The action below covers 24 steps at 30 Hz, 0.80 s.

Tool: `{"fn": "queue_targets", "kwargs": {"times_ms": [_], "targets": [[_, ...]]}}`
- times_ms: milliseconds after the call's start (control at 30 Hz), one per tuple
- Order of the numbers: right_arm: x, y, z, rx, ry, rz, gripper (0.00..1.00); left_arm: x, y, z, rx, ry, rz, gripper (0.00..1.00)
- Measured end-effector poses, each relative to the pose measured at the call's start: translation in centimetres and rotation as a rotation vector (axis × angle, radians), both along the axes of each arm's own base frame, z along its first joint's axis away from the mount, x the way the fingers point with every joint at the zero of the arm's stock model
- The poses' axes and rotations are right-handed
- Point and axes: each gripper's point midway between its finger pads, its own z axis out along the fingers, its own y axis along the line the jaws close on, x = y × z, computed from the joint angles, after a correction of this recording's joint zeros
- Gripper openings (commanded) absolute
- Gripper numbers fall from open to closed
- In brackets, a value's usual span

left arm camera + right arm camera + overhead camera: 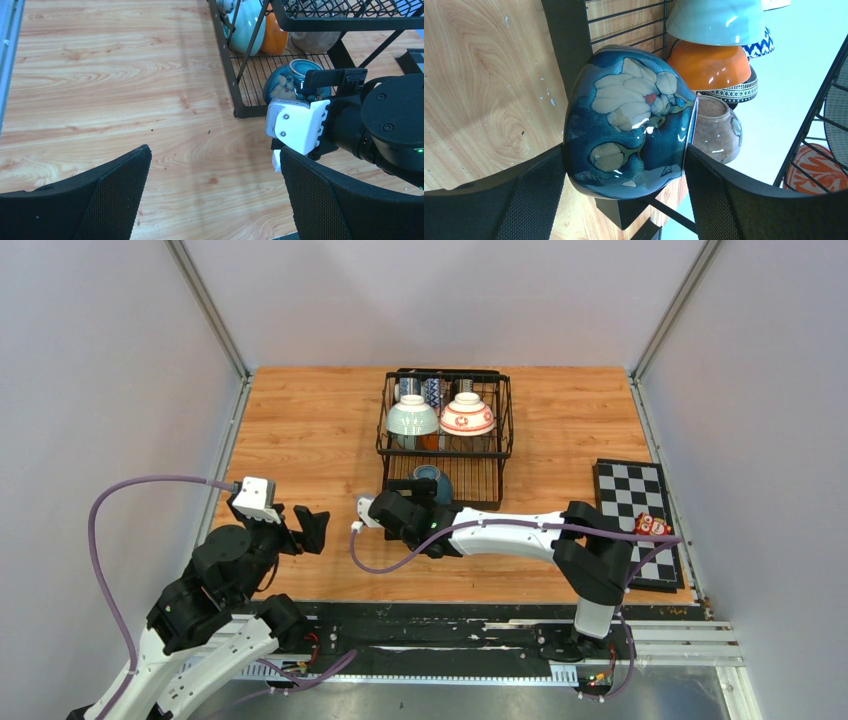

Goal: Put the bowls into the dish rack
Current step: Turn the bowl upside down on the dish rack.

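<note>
A glossy dark-blue bowl [629, 125] painted with pale flowers lies tipped on its side on the wire base of the black dish rack [381, 425], its rim toward frame right in the right wrist view. The right hand [624, 150] brackets it closely; I cannot tell whether it grips. The left hand [215, 152] gapes wide and empty over open wood-grain worktop [300, 430] at lower left of the top view.

I see open tabletop [300, 430] L of dish rack [446, 371], easy pass. Rack front low tier blocked: blue bowl [629, 115] w/ R gripper [624, 165] around it. Checker board [630, 500] far R.
</note>
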Motion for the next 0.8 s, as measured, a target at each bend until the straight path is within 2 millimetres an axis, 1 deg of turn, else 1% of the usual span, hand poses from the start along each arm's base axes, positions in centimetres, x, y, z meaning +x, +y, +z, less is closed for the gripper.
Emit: {"fn": "queue_targets", "kwargs": {"times_ms": [367, 800], "targets": [[-0.04, 0.05, -0.05, 0.004, 0.004, 0.000, 0.87, 0.00, 0.00, 0.00, 0.000, 0.000, 0.000, 1.00], [-0.04, 0.06, -0.04, 0.005, 0.004, 0.000, 0.88, 0.00, 0.01, 0.00, 0.000, 0.000, 0.000, 1.00]]}}
